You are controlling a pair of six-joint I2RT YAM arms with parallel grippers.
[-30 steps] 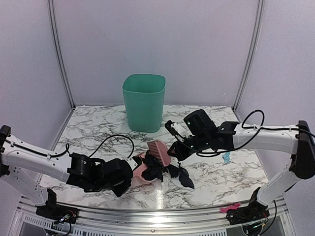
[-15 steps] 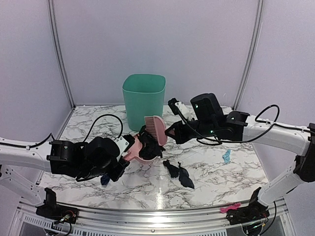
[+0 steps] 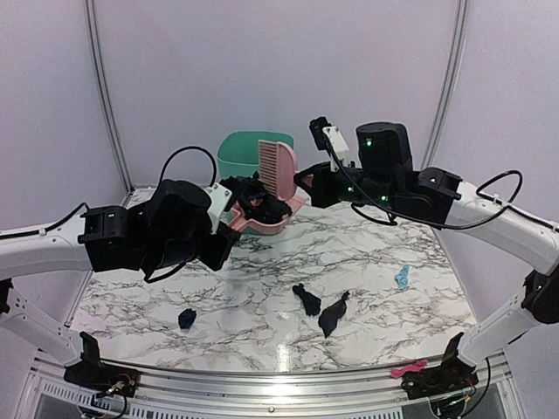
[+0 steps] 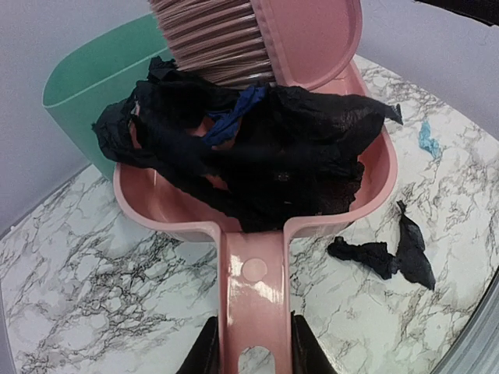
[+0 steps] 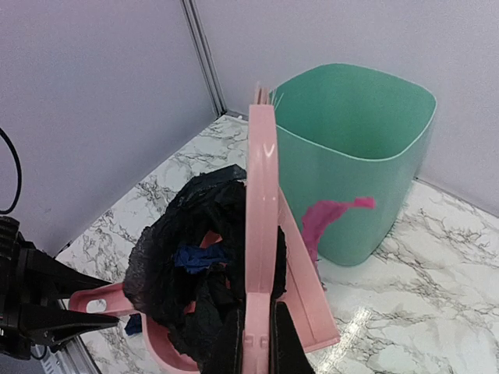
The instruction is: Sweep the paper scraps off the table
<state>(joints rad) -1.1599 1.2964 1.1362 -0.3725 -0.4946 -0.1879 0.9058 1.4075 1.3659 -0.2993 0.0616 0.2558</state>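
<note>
My left gripper (image 3: 225, 229) (image 4: 249, 352) is shut on the handle of the pink dustpan (image 3: 278, 220) (image 4: 254, 284), held in the air beside the green bin (image 3: 232, 150). A heap of black and navy paper scraps (image 3: 257, 197) (image 4: 273, 160) (image 5: 191, 249) fills the pan. My right gripper (image 3: 306, 180) (image 5: 256, 347) is shut on the pink brush (image 3: 276, 168) (image 5: 261, 195), whose bristles rest on the heap. On the table (image 3: 402, 332) lie two black scraps (image 3: 307, 299) (image 3: 334, 315), a navy one (image 3: 186, 319) and a light-blue one (image 3: 402, 278).
The bin (image 5: 359, 148) (image 4: 82, 86) stands at the back of the table, just behind the pan's far edge. Grey walls close the back and sides. A small pink item (image 3: 409, 368) sits on the front rail at the right.
Both arms have risen and moved back toward the bin, carrying the loaded dustpan and the brush off the table. Loose scraps are left on the marble below.
</note>
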